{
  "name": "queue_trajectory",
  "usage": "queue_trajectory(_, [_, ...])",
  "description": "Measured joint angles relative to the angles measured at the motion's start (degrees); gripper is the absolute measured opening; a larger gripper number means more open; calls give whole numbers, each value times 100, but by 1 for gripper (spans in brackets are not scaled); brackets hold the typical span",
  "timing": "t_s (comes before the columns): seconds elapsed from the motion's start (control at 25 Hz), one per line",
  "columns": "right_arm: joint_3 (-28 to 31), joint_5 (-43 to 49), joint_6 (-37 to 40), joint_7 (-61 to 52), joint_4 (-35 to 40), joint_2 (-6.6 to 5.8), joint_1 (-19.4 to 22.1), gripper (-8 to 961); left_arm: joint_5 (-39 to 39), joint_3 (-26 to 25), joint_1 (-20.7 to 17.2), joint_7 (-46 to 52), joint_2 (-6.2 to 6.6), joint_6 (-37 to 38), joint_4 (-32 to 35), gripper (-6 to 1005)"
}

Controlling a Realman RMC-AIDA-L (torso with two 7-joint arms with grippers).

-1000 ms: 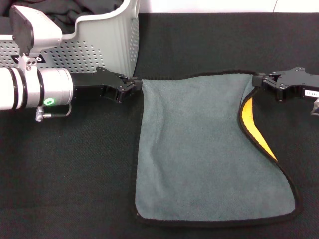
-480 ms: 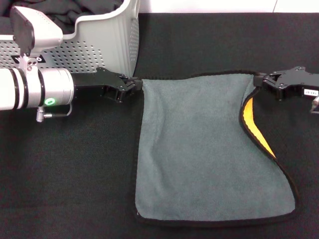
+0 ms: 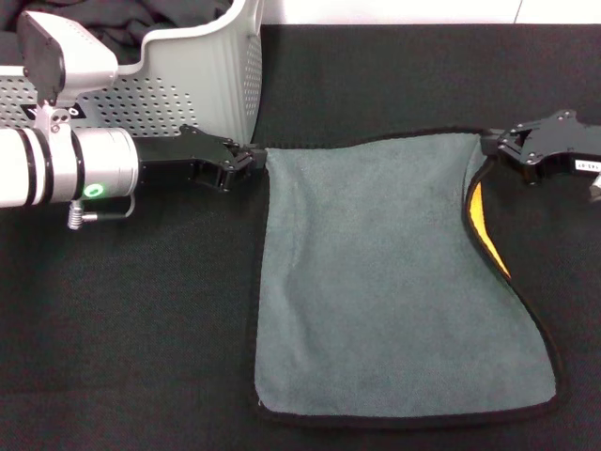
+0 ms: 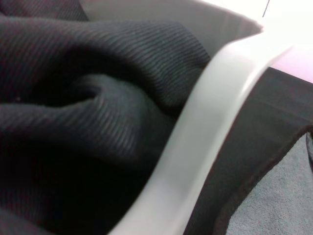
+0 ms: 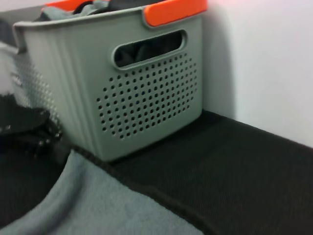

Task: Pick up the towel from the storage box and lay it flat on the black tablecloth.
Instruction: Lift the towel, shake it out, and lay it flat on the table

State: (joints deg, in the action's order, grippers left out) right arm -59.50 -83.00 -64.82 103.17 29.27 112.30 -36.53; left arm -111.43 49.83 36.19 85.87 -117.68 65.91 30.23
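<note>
Towel (image 3: 394,282) out of the box and spread across the black tablecloth (image 3: 131,329), its grey-teal face up, as two grippers pinch its far corners. The left gripper (image 3: 252,159) has its fingers clamped on the corner nearest the storage box (image 3: 221,70), while the right gripper (image 3: 492,148) grips the opposite corner; the pull between them keeps the top hem nearly straight and taut, apparently to take out the slack before release. Most of the cloth lies flat on the covered tabletop, the near hem resting close to the robot. Along the right-hand edge a strip has folded over, baring the yellow underside (image 3: 486,240), so the towel is judged not quite flat yet. The grey perforated box stands just beside the left gripper, and dark crumpled fabric (image 4: 78,107) fills it up to the rim in the left wrist view. In the right wrist view the box's holed wall and handle slot rise just beyond the towel's black-bound hem. That box sits closest to the work; any further pull leftward would likely move the left gripper along its front.
</note>
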Motion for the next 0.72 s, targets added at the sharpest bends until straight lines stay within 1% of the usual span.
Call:
queue_trajectory(0.2, [0,284,-27,351,81,-15,-90,7,0,7,7,0,-27,0,-8,51])
queue_trajectory(0.32, [-1,541,-31,552,109,20,-144,7,-1,24,10,3,-35,0,-9,51])
queue_trajectory(0.56, [6,559,-19,736,115,33,-147,6,-1,34,0,23,-52,1,-9,52])
queue_trajectory(0.72, [64,519,-45,754,115,-5,-117,6,-1,26,-14,26,-54,1,-9,52])
